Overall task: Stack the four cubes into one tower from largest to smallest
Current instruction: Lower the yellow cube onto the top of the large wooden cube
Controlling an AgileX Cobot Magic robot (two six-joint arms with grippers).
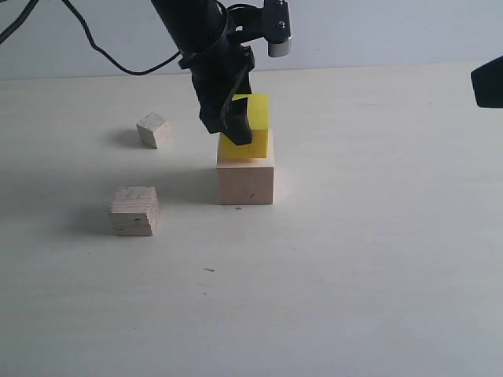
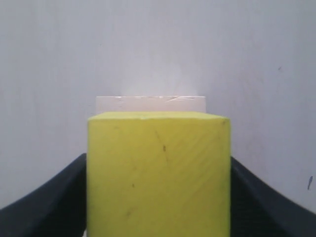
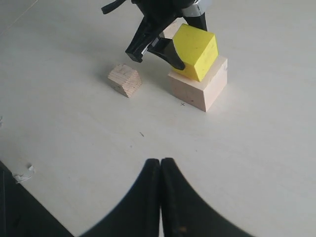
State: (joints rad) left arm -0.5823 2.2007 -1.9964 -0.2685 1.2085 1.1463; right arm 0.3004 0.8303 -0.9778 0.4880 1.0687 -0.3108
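Right between its fingers, the left gripper (image 1: 236,132) clamps the bright yellow cube (image 1: 258,118), which sits on the large pale cube (image 1: 246,182) directly beneath it. Off to one side of the gripper, well apart on the table (image 1: 361,283), lie the tiny cube (image 1: 154,129) and the grained cube (image 1: 134,210). Farthest off, the right gripper (image 3: 160,165) is clenched, fingertips touching.

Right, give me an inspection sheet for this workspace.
Surface: pale table, a few small marks.
Job's things: yellow cube on or just above big cube, in left hand; grained cube and tiny cube loose on table.
Clutter: pale scraps.
Hands: left shut on yellow cube; right hand shut, empty.
Cables: black cable looping at the back.
Surroundings: plain wall.
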